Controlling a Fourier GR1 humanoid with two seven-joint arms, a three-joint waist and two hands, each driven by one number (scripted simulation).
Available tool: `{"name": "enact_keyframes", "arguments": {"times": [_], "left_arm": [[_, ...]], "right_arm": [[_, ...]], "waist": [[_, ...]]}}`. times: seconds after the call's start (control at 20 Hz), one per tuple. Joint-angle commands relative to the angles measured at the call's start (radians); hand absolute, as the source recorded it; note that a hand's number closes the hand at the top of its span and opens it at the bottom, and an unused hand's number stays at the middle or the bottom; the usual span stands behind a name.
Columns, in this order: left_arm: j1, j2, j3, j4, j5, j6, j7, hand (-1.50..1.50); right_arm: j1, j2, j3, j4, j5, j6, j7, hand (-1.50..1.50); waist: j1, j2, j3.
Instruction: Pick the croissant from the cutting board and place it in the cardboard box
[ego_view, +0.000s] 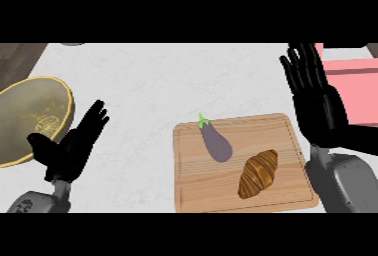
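Nearest thing is the wooden cutting board (199, 192), sitting toward the near right of the white tabletop (148, 80). The croissant (258, 174) is lying on it, closer to the board's near right corner, nobody touching it. A purple eggplant (215, 142) is on the board too, just beyond and left of the croissant. Left hand (70, 150) rests near the left edge, fingers straight and relaxed, holding nothing. Just past it there's a gold bowl (33, 107) right at the left edge. Right hand (317, 100) is out by the far right, fingers straight, nothing in it, next to a pink box (358, 92)
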Motion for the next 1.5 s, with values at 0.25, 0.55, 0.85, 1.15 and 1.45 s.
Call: {"name": "enact_keyframes", "arguments": {"times": [0.25, 0.55, 0.85, 1.15, 1.45], "left_arm": [[-0.068, 0.19, 0.052, -0.06, -0.171, 0.002, -0.097, 0.0], [-0.054, 0.193, 0.022, -0.074, -0.179, -0.052, -0.145, 0.0], [-0.057, 0.183, 0.014, -0.082, -0.183, -0.078, -0.176, 0.0], [-0.099, 0.157, -0.013, -0.04, -0.212, -0.09, -0.187, 0.0], [-0.156, 0.143, -0.036, -0.073, -0.219, -0.11, -0.151, 0.0]], "right_arm": [[0.171, -0.218, -0.197, -0.108, 0.282, -0.36, 0.113, -1.5], [0.484, -0.333, -0.089, -0.225, 0.568, -0.471, 0.289, -1.5], [0.684, -0.449, 0.025, -0.467, 0.859, -0.446, 0.474, -1.5], [0.72, -0.547, 0.112, -0.623, 1.024, -0.204, 0.83, -1.5], [0.633, -0.567, 0.265, -0.798, 1.061, 0.077, 1.176, -1.5]], "waist": [[-0.186, -0.071, -0.045], [-0.138, -0.035, -0.045], [-0.092, -0.023, -0.045], [-0.051, -0.005, -0.047], [0.005, 0.0, -0.045]]}}
